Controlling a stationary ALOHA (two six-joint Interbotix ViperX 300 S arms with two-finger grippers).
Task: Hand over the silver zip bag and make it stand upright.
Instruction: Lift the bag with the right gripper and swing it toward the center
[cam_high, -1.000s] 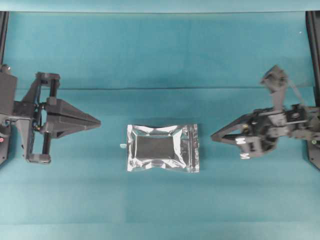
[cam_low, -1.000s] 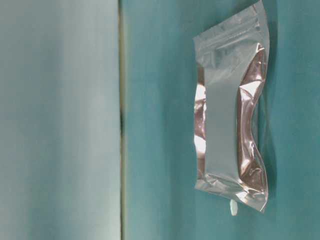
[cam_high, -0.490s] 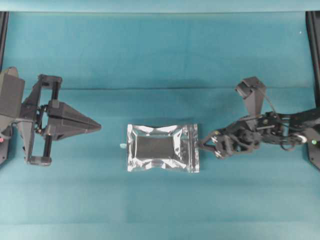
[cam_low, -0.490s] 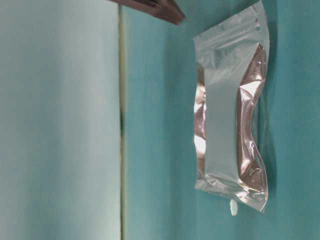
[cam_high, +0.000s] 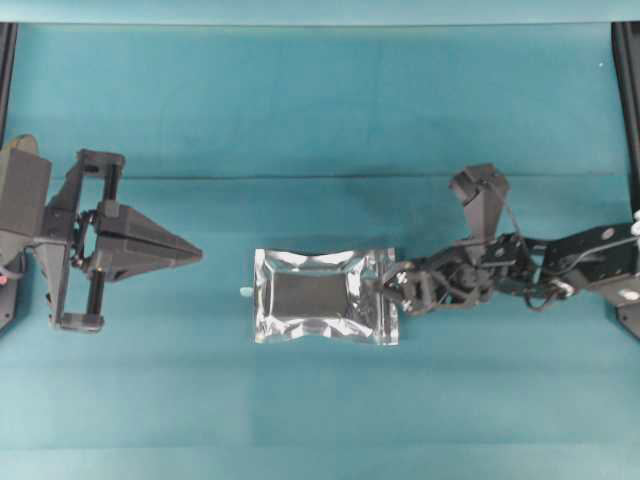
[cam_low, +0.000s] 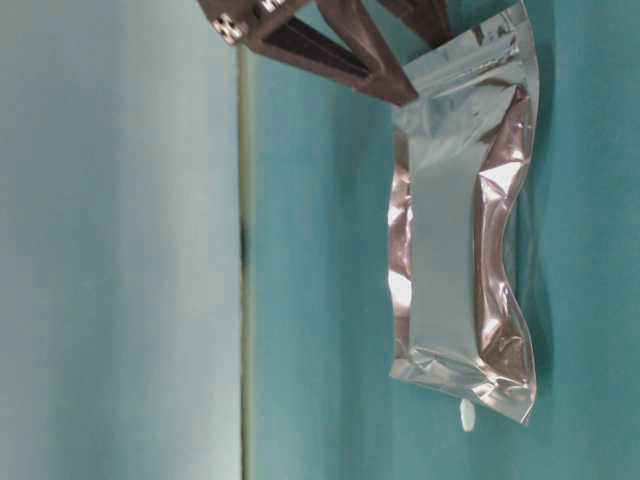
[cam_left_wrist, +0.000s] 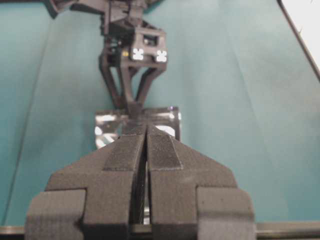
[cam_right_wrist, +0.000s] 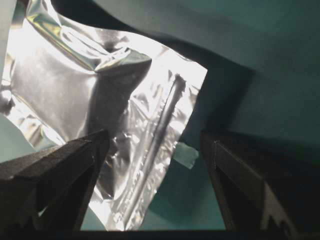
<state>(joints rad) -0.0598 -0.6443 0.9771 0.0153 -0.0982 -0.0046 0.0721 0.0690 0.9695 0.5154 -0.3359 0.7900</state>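
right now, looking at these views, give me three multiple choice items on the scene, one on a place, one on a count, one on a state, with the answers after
1. Where is the right gripper?
A. at the zip-seal end of the silver zip bag
B. at the bag's far end, by the pale speck
C. parked at the table edge

2. How many bags lie on the teal cloth?
A. three
B. two
C. one

3. How does the left gripper stand?
A. open around the bag
B. shut and holding nothing, apart from the bag
C. shut on the bag

Answers: 1 A, the overhead and right wrist views show its open jaws at the zip strip. 2 C, only one foil pouch shows in any view. 3 B, the left wrist view shows its fingers pressed together, short of the bag.
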